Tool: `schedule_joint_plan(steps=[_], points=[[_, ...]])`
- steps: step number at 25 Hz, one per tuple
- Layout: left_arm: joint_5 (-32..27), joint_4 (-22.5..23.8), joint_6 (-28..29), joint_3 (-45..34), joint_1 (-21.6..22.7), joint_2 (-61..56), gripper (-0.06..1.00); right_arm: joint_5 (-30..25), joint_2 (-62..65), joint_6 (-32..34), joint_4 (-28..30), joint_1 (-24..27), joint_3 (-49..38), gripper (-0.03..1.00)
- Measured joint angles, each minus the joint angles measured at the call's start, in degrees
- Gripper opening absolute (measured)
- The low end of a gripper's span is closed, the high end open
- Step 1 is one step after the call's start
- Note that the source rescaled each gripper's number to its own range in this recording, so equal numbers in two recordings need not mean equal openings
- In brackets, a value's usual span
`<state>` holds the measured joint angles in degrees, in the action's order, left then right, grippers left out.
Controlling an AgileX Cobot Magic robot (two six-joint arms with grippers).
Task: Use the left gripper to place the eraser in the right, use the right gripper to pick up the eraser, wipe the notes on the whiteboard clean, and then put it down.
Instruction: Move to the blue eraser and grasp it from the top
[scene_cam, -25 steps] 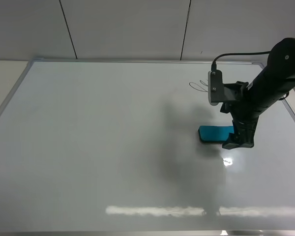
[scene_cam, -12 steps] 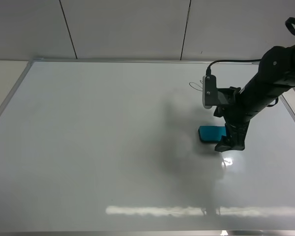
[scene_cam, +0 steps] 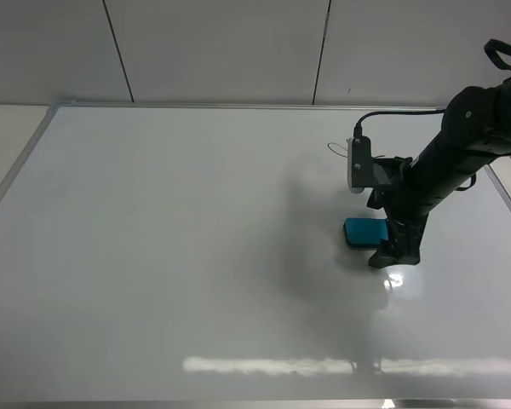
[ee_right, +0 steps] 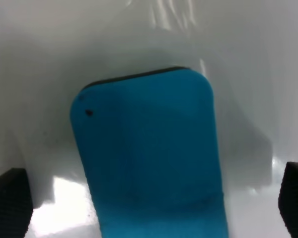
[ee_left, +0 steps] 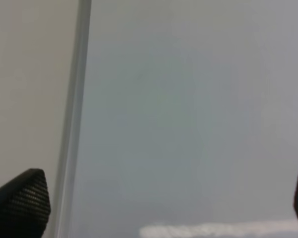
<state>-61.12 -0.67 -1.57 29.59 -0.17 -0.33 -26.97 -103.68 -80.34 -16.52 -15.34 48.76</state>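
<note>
The teal-blue eraser [scene_cam: 360, 231] lies flat on the whiteboard [scene_cam: 153, 256], right of the middle. My right gripper [scene_cam: 393, 245] hangs over the eraser's right end, open. In the right wrist view its two fingertips [ee_right: 8, 201] stand wide apart on either side of the eraser [ee_right: 149, 148], with white board showing between each tip and the block. The notes [scene_cam: 341, 150], a thin black squiggle, sit just behind the gripper's white wrist box. My left gripper [ee_left: 161, 198] is out of the high view; its wrist view shows open fingertips [ee_left: 20, 201] above the whiteboard [ee_left: 188, 99] near its frame.
The whiteboard's silver frame [scene_cam: 17, 175] runs along the left side and the frame [ee_left: 74, 124] also crosses the left wrist view. A pale wall [scene_cam: 221, 51] rises behind the board. The right arm [scene_cam: 468, 128] reaches in from the far right corner.
The right arm has swung left and lowered, bringing its open gripper further over the eraser's right end. The eraser has not moved.
</note>
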Motion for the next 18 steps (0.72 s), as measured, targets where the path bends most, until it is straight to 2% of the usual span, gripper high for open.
schedule_joint_plan(steps=[7, 18], points=[[0.0, 0.0, 0.0, 0.0, 0.0, 0.0, 1.0, -0.9, -0.4, -0.8, -2.8, 0.0, 0.3, 1.0], [0.0, 0.0, 0.0, 0.0, 0.0, 0.0, 1.0, -7.4, -1.2, -0.8, -2.8, 0.5, 5.0, 1.0]])
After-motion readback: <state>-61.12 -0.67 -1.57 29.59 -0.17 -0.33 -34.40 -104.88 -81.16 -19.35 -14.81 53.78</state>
